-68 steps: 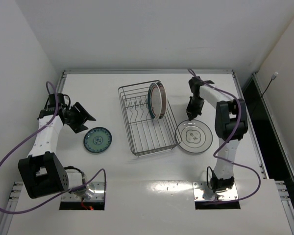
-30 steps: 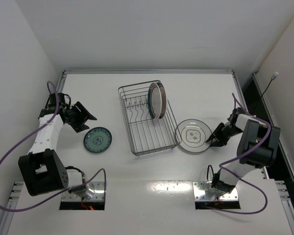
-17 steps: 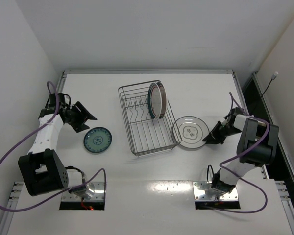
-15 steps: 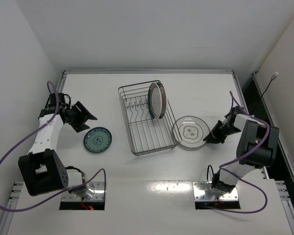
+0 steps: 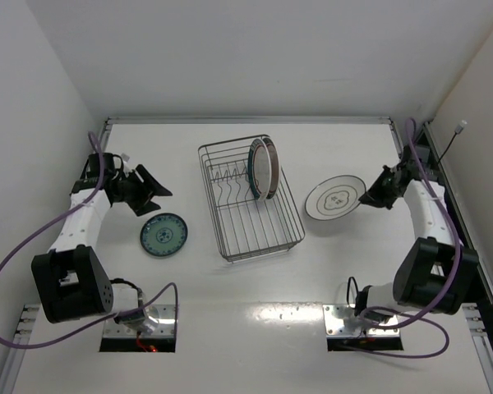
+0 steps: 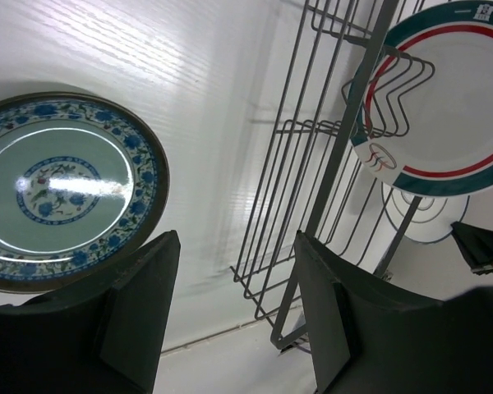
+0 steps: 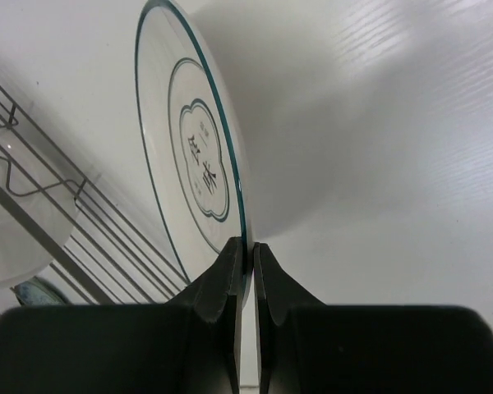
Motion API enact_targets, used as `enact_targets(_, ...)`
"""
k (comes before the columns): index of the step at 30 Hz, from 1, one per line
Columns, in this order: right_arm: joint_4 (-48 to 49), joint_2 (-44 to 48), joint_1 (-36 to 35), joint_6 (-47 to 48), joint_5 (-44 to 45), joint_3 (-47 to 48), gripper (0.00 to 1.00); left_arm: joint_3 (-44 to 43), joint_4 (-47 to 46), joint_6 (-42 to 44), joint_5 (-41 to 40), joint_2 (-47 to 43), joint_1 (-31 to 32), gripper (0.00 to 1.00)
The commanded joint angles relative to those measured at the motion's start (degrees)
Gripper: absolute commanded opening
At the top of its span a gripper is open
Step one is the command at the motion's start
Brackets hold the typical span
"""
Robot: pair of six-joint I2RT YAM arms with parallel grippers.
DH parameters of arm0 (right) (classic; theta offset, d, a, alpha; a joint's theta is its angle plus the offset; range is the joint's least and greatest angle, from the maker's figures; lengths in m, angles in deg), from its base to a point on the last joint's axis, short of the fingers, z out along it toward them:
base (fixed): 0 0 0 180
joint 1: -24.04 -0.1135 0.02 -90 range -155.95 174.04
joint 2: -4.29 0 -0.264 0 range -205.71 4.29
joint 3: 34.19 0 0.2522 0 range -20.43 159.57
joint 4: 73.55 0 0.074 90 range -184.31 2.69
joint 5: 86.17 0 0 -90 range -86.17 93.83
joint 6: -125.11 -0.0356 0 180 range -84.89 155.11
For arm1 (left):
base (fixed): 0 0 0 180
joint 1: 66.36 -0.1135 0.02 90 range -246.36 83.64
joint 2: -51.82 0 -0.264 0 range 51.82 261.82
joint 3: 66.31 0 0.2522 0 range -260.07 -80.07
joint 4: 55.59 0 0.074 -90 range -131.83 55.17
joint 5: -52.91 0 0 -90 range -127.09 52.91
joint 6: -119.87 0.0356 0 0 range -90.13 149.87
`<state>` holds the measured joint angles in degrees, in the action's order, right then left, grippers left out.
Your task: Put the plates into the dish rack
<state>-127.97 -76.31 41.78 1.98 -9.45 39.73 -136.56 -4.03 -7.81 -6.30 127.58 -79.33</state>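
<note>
My right gripper is shut on the rim of a white teal-rimmed plate and holds it tilted in the air, right of the dish rack. Two plates stand upright in the rack's far end; the red-lined one shows in the left wrist view. A small teal patterned plate lies flat on the table left of the rack. My left gripper is open and empty, above and just behind the small plate.
The white table has a raised rim at the back and a dark gap along its right side. White walls close in on the left and right. The rack wires show close in the left wrist view.
My right gripper has lifted the teal-rimmed plate off the table by its edge, raising it up and back to the right. My left gripper has shifted slightly right and up.
</note>
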Motion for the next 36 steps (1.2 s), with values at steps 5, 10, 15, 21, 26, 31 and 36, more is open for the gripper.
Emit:
enact_targets(5, -3.5, 4.4, -3.6, -2.5, 1.9, 11.3, 0.00, -1.6, -2.1, 1.5, 2.4, 1.8, 1.5, 0.54)
enact_targets(10, -5.3, 5.0, -7.2, -3.0, 5.5, 20.1, 0.00, -2.1, -2.1, 1.5, 2.4, 2.3, 2.1, 0.54)
enact_targets(15, -5.8, 6.2, -10.9, -3.0, 7.6, 26.4, 0.00, -2.7, -1.6, 1.5, 1.3, 2.3, 2.1, 0.54)
enact_targets(21, -4.4, 4.4, -20.7, -1.9, 13.1, 35.4, 0.00, -2.7, -0.3, 2.6, -1.8, 1.2, 2.1, 0.54)
enact_targets(26, -6.7, -2.2, -34.8, 1.8, 23.4, 45.2, 0.00, -3.2, 0.9, 3.1, -4.2, 0.2, 2.1, 0.54)
enact_targets(31, -11.4, -10.1, -46.0, 3.7, 34.4, 53.1, 0.00, -3.2, 2.1, 4.2, -6.9, -0.4, 1.0, 0.54)
enact_targets(36, -15.9, -19.1, -53.1, 7.4, 46.9, 59.8, 0.00, -2.1, 2.1, 4.2, -6.9, -0.4, 1.0, 0.54)
